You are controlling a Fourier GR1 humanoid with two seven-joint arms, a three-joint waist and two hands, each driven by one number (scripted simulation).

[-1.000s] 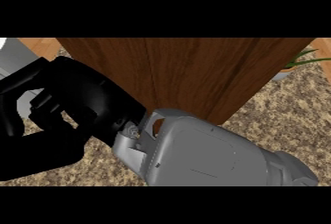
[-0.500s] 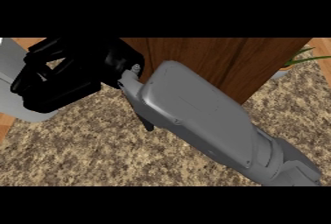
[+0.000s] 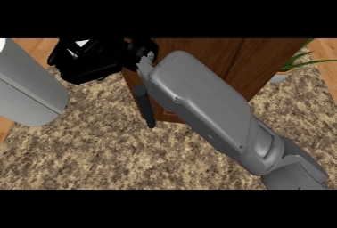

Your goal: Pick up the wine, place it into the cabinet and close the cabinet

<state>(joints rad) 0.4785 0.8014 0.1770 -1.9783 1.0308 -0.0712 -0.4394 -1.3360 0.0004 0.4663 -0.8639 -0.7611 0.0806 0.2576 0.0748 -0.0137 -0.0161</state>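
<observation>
The brown wooden cabinet (image 3: pixel 217 62) fills the top middle of the head view, its front a plain wood face. My right forearm (image 3: pixel 211 116) crosses the view from the lower right to the upper left. It ends in the black right hand (image 3: pixel 92 60), which lies against the cabinet's left edge at the top of the view. A thin dark bar (image 3: pixel 145 107) hangs below the wrist in front of the cabinet. No wine bottle shows anywhere. A grey block stands at the left edge, and my left hand is out of view.
A speckled stone counter (image 3: pixel 99 156) spreads across the lower part of the view. A green plant (image 3: pixel 299 60) in a pale pot (image 3: pixel 279 78) stands to the right of the cabinet. Light wood shows at the far left and right edges.
My right hand has swung upward and to the right along the cabinet's left side, and the forearm has turned steeper. More of the grey block has come into view at the left edge.
</observation>
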